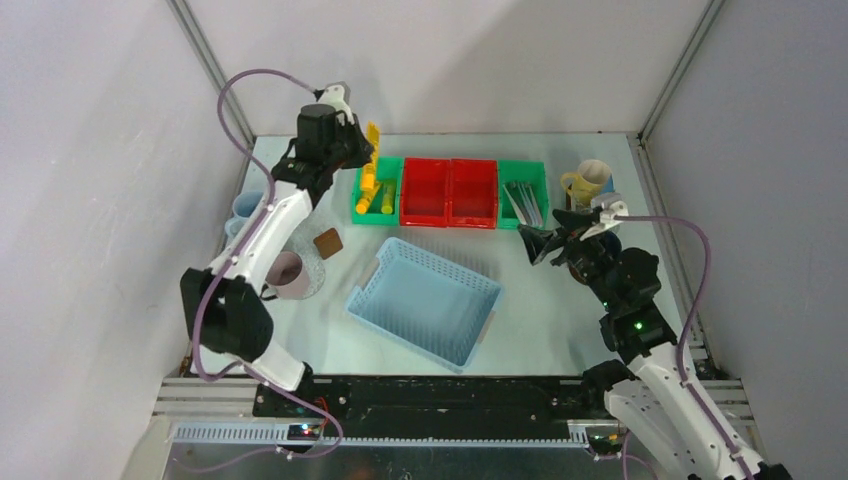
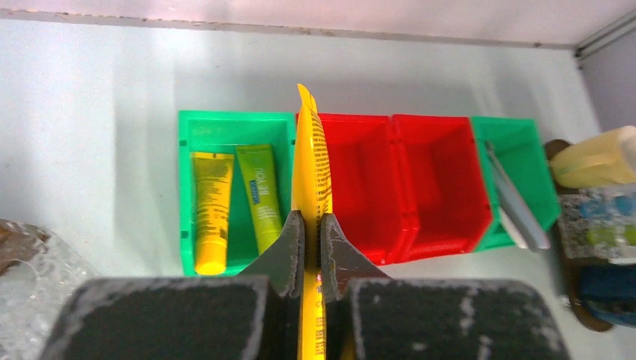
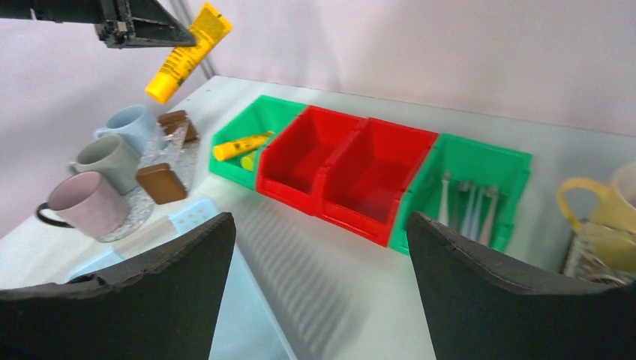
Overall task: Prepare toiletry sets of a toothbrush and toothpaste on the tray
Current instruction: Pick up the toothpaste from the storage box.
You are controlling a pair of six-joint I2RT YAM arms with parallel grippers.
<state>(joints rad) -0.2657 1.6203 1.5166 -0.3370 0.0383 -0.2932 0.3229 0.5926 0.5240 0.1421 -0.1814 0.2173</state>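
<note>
My left gripper (image 1: 364, 150) (image 2: 311, 219) is shut on a yellow toothpaste tube (image 2: 313, 154) (image 1: 372, 134), held in the air above the left green bin (image 1: 377, 190); the tube also shows in the right wrist view (image 3: 187, 52). That bin holds a yellow tube (image 2: 210, 210) and a green tube (image 2: 259, 191). Several pale toothbrushes (image 1: 525, 202) (image 3: 465, 206) lie in the right green bin. My right gripper (image 1: 548, 236) (image 3: 319, 217) is open and empty, near that bin. A cream mug (image 1: 587, 180) and a dark blue mug (image 2: 609, 296) sit on the dark brown tray (image 2: 571, 300) at the far right.
Two red bins (image 1: 448, 192) stand between the green bins. A light blue perforated basket (image 1: 425, 300) lies mid-table. At the left stand pale blue (image 3: 131, 124), grey (image 3: 109, 159) and pink (image 3: 84, 204) mugs on a speckled clear sheet with two brown blocks (image 3: 161, 182).
</note>
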